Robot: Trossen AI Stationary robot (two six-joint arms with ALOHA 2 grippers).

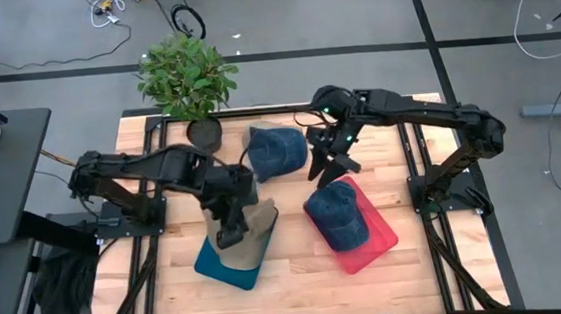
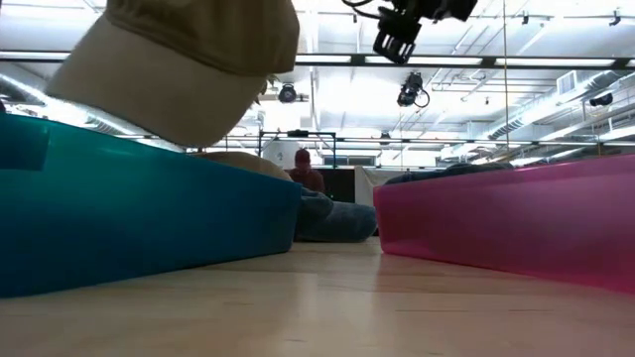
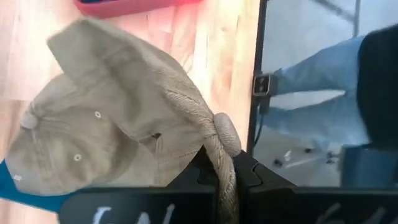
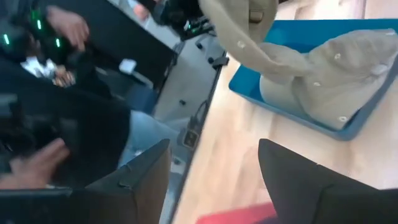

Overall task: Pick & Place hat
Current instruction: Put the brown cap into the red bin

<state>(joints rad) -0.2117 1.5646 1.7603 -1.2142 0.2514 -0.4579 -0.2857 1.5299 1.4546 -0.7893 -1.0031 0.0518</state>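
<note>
My left gripper (image 1: 232, 224) is shut on a tan cap (image 1: 256, 224) and holds it over the teal tray (image 1: 219, 267). In the low view the tan cap (image 2: 179, 59) hangs above the teal tray (image 2: 139, 208). A second tan cap (image 4: 323, 81) lies in that tray crown up. One blue denim cap (image 1: 337, 213) rests on the pink tray (image 1: 377, 240). Another blue cap (image 1: 278, 149) lies on the table near the far edge. My right gripper (image 1: 327, 161) is open, raised between the two blue caps, and touches nothing. My left gripper (image 3: 225, 180) pinches the tan cap by the bunched rim at its back opening (image 3: 217, 140) between its two fingers. The fingers come from above, pointing down. The cap is lifted clear of the tray, and its crown (image 3: 93, 137) and brim hang below the fingers.
A potted plant (image 1: 189, 79) stands at the table's far edge, left of the middle. The pink tray (image 2: 506, 218) sits right of the teal one, with bare wood between them. A person's legs (image 3: 323, 93) show beyond the table's edge.
</note>
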